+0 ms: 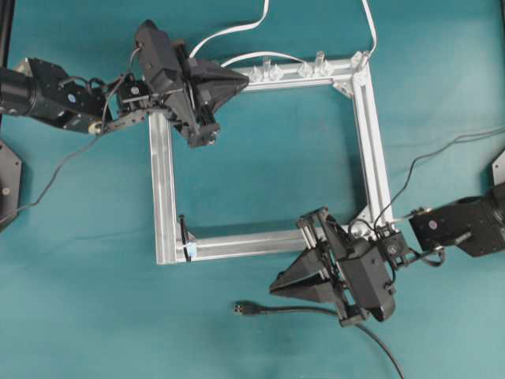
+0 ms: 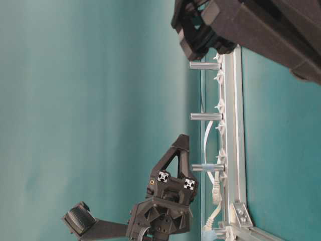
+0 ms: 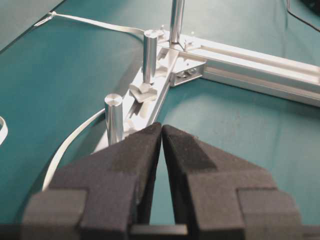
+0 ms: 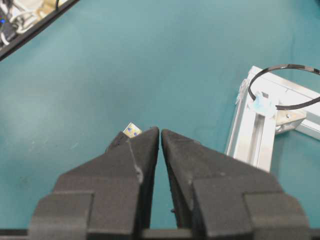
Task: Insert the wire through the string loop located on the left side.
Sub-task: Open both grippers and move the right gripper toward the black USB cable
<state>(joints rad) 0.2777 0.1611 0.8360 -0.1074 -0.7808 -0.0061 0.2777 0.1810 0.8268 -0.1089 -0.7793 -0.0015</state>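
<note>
The wire (image 1: 316,310) is a thin black cable lying on the teal table in front of the frame, its small black plug (image 1: 241,308) at its left end. My right gripper (image 1: 274,286) hovers just above and to the right of the plug, shut with nothing between its fingers. In the right wrist view the plug's metal tip (image 4: 131,130) peeks out behind the left finger. The string loop (image 1: 184,233) stands at the frame's front left corner, with light-blue tape (image 4: 261,104) at its base. My left gripper (image 1: 246,77) is shut and empty over the frame's back bar.
A square aluminium frame (image 1: 162,189) lies in the middle of the table. Clear clips (image 1: 276,73) line its back bar, and white cables (image 1: 237,31) run off behind it. Upright metal posts (image 3: 114,117) and a flat white cable (image 3: 70,142) sit just ahead of my left gripper.
</note>
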